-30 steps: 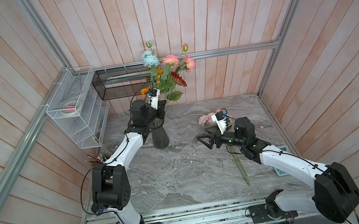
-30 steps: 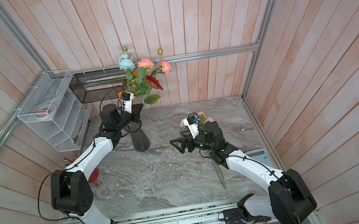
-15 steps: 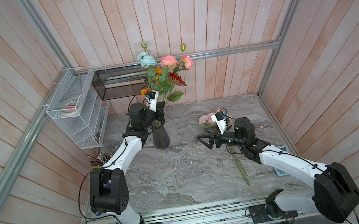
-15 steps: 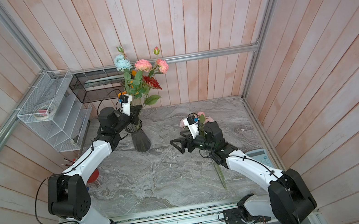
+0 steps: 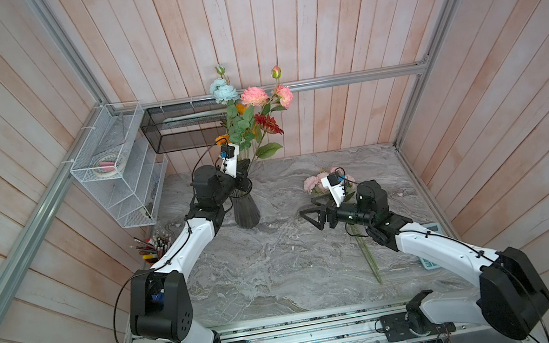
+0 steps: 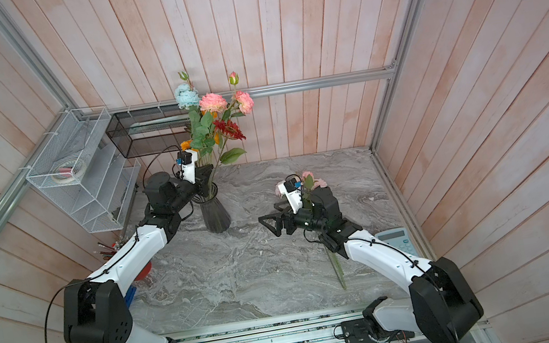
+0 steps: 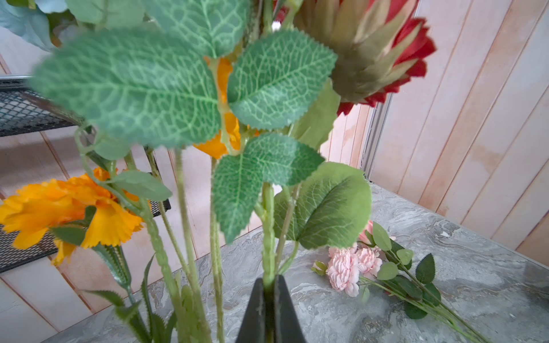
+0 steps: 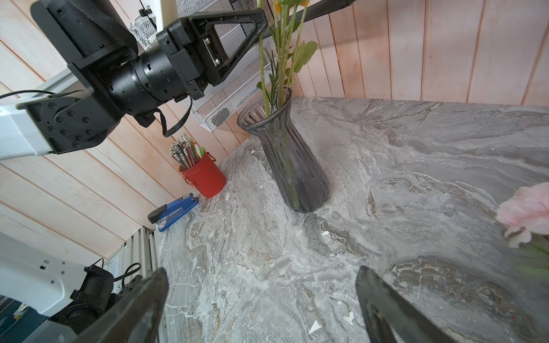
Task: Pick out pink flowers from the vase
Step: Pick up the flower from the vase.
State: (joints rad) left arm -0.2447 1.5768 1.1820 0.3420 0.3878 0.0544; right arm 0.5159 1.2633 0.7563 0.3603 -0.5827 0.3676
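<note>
Left wrist view, tool point(image 7: 269, 282) clamping green stem point(image 7: 268, 208)

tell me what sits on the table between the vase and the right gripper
Nothing but bare marble table with a few small pale flecks, plain in the right wrist view; the vase stands beyond the open right gripper.

Vase point(image 5: 245, 210): dark smoky-grey, see-through, ribbed, with a narrow waist and flared rim. It stands upright on the table point(image 5: 280, 271) with green stems inside.
Pink flowers point(image 5: 254, 96): 2 full round heads and 1 small bud, high above the rim among green leaves.
Pink bunch point(image 7: 353, 267): pale heads on long thin stalks, lying flat, well apart from the vase.
</note>
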